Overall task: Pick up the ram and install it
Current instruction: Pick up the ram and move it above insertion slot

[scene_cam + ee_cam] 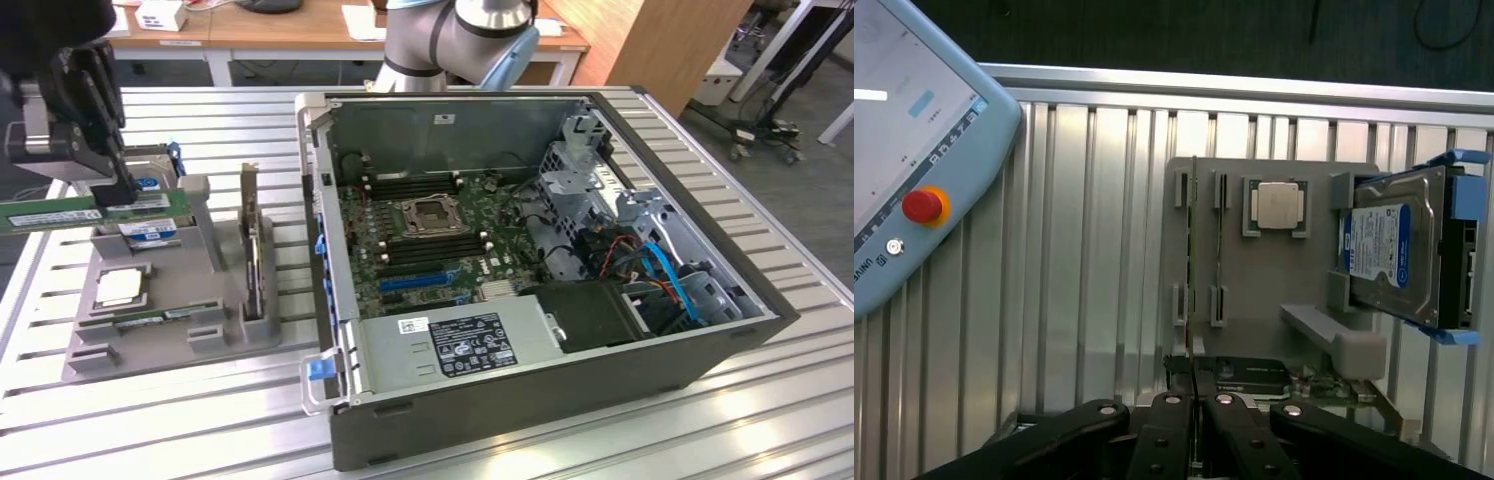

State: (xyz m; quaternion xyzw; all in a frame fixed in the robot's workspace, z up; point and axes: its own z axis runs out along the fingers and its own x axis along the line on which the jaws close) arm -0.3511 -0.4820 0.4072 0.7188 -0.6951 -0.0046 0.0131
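Observation:
My gripper (112, 196) hangs above the grey fixture (174, 340) at the exterior view's left, shut on the ram (54, 216), a long green stick held level and lifted off the fixture. In the wrist view the ram (1194, 260) shows edge-on as a thin line running out from between the black fingers (1172, 425) of the gripper (1194, 388). A second green stick (140, 319) lies in a fixture slot (1220, 250). The open computer case (534, 400) stands to the exterior view's right, with long black memory slots (441, 245) beside the processor socket (430, 213).
The fixture also holds a processor (118, 287), a blue-labelled hard drive (1399, 255) and an upright dark expansion card (250, 240). A teach pendant (914, 170) with a red button lies on the ribbed metal table (747, 420). The arm's base (454, 45) stands behind the case.

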